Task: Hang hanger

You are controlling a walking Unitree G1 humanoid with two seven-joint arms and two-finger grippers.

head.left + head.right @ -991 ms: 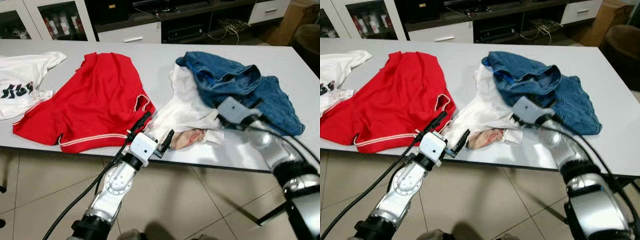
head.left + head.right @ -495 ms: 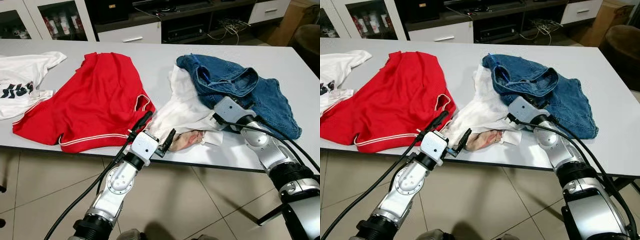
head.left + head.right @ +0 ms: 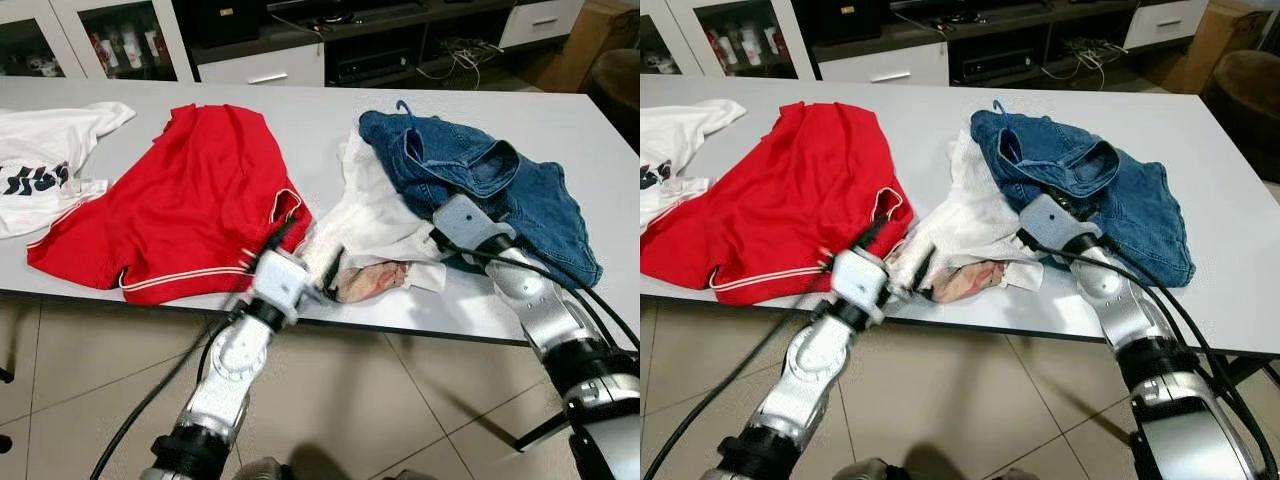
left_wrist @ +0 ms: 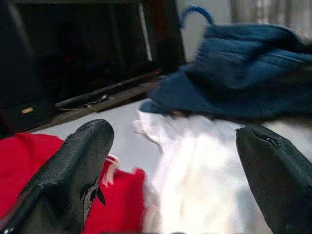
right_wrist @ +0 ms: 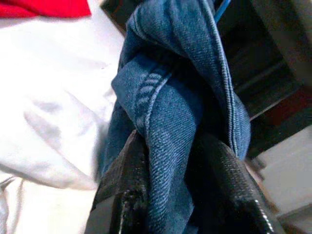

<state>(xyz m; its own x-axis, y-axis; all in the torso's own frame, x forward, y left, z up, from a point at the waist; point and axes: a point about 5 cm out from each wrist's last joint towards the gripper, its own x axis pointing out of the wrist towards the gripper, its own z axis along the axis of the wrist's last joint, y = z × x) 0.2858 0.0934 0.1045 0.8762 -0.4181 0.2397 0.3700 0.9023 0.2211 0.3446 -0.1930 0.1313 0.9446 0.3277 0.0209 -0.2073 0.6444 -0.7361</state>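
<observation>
Right hand (image 5: 165, 195) pinches denim jeans (image 3: 500, 190) at mid-table; left hand (image 4: 170, 185) gapes wide at the near edge

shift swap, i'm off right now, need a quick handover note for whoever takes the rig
Right gripper: shut on the denim garment on the white table.
Left gripper: open, at the table's near edge, facing the white garment.
A blue hanger hook sticks out of the denim's far side.
Red shirt lies flat to the left.
Done: denim gripped. Left: lift and hang it.
</observation>
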